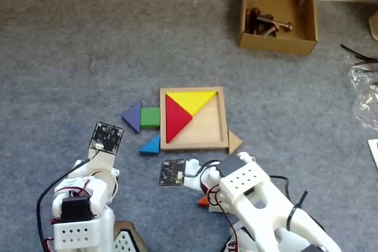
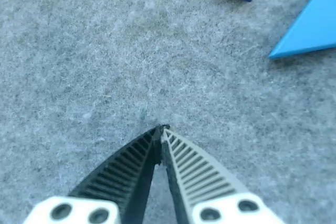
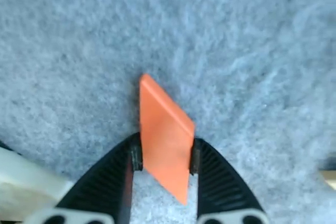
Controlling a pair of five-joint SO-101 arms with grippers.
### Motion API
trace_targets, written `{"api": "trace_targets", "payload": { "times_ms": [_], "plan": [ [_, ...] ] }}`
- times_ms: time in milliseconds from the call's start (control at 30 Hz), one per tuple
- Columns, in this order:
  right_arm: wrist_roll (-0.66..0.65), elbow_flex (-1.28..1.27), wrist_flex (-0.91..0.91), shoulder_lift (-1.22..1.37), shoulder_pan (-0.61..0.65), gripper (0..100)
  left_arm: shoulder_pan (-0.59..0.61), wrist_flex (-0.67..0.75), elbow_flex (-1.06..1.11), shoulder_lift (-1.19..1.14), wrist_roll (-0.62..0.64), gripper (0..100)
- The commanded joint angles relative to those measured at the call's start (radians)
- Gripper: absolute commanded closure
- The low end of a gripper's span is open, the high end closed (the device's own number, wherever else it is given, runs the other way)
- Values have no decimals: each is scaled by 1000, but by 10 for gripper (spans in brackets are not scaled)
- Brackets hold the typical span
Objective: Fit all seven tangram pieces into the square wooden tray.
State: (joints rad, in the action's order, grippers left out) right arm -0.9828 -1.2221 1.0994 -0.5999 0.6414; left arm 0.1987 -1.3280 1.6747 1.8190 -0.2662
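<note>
Orange and flat, the parallelogram piece (image 3: 164,119) looks like painted wood: light, stiff and smooth-faced. It would probably slip unless pinched across its two long edges. The right hand (image 3: 165,153) clasps it that way, on the arms' side of the square wooden tray (image 1: 223,116), over the grey felt worktop (image 1: 71,57). The left hand (image 2: 160,130) is clenched on nothing, off the tray's left. The high view gives the yellow triangle (image 1: 192,100) and red triangle (image 1: 176,119) seated in the tray. The right wrist view gives the grip itself, which from above sits under the arm.
</note>
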Motion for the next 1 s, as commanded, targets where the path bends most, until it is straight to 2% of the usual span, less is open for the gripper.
{"api": "trace_targets", "payload": {
  "times_ms": [0, 167, 300, 533, 700, 967],
  "plan": [
    [8, 71, 39, -15, 4, 995, 13, -6, 21, 7, 8, 986],
    [11, 124, 81, -15, 4, 995, 13, -6, 21, 7, 8, 986],
    [75, 173, 87, -15, 4, 995, 13, -6, 21, 7, 8, 986],
    [71, 262, 82, -15, 4, 994, 13, -6, 21, 7, 8, 986],
    [-75, 302, 87, -15, -4, 994, 13, -6, 21, 7, 8, 986],
    [-204, 306, 76, -15, -139, 994, 13, -6, 21, 7, 8, 986]
  ]
}}
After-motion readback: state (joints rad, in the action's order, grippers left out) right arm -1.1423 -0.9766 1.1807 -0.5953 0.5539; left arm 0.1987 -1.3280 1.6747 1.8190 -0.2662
